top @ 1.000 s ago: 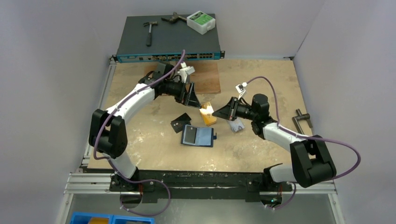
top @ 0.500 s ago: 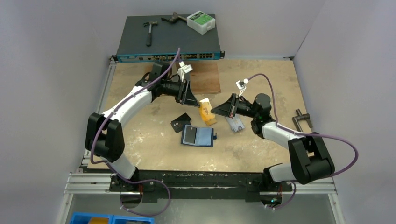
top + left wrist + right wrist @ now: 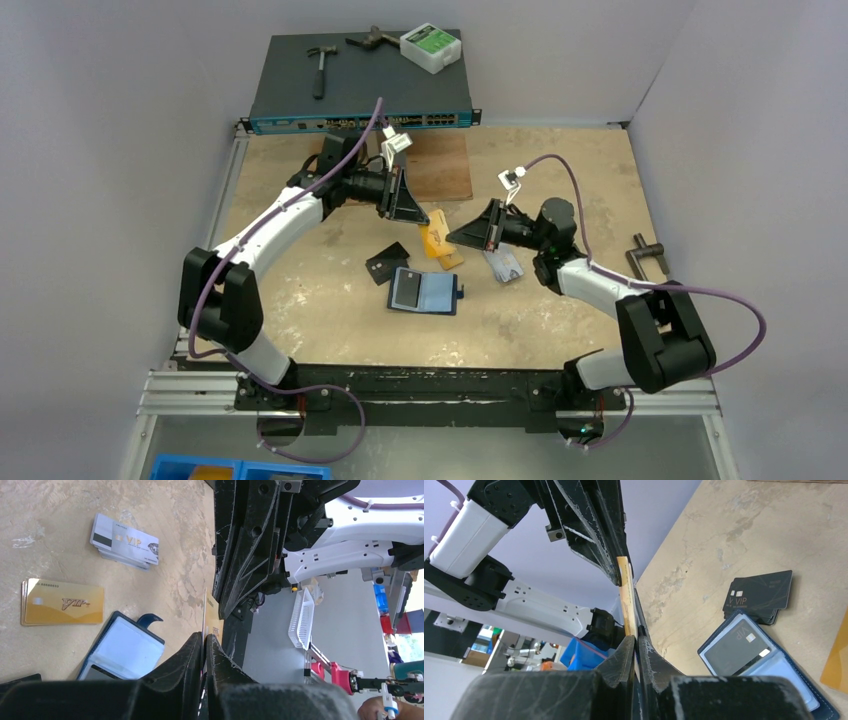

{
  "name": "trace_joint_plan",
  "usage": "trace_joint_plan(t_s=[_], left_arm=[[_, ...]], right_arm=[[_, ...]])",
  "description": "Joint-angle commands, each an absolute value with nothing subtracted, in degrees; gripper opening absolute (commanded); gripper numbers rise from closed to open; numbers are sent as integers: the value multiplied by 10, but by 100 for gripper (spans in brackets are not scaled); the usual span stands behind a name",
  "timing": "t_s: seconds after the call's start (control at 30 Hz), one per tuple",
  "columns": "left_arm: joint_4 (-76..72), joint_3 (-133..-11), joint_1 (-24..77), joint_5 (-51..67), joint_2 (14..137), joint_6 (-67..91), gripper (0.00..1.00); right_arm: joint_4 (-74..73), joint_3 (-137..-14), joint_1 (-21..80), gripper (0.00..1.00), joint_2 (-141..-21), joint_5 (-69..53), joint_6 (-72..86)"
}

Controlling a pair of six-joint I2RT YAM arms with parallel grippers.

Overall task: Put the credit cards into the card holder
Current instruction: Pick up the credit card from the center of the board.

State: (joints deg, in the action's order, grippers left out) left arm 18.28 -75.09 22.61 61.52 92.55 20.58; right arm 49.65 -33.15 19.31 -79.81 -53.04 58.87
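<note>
An orange-gold credit card (image 3: 436, 234) hangs edge-up above the table, pinched from both sides. My left gripper (image 3: 421, 221) is shut on its far end, and my right gripper (image 3: 451, 239) is shut on its near end. The left wrist view shows the card (image 3: 212, 616) edge-on between my fingers (image 3: 192, 650). Below lie more gold cards (image 3: 452, 261), a black stack (image 3: 386, 264) and silver-grey ones (image 3: 506, 266). The navy card holder (image 3: 438, 294) lies open with a black card (image 3: 738, 647) in its left pocket.
A network switch (image 3: 360, 92) at the back carries a hammer (image 3: 320, 68) and a white box (image 3: 430, 47). A wooden board (image 3: 442, 166) lies behind the grippers. A metal tool (image 3: 648, 256) rests at the right edge. Blue bins (image 3: 240, 468) sit below the frame.
My left gripper has gone from open to shut on the gold card that my right gripper holds. Both grippers and the card have risen slightly and away from the gold stack.
</note>
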Motion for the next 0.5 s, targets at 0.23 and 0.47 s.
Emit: trace_joint_plan(t_s=[0.23, 0.47], left_arm=[[181, -771, 243, 636, 897, 201, 0], [176, -775, 243, 649, 901, 214, 0]], right_arm=[[497, -392, 219, 40, -801, -520, 581], [526, -404, 240, 16, -822, -528, 596]])
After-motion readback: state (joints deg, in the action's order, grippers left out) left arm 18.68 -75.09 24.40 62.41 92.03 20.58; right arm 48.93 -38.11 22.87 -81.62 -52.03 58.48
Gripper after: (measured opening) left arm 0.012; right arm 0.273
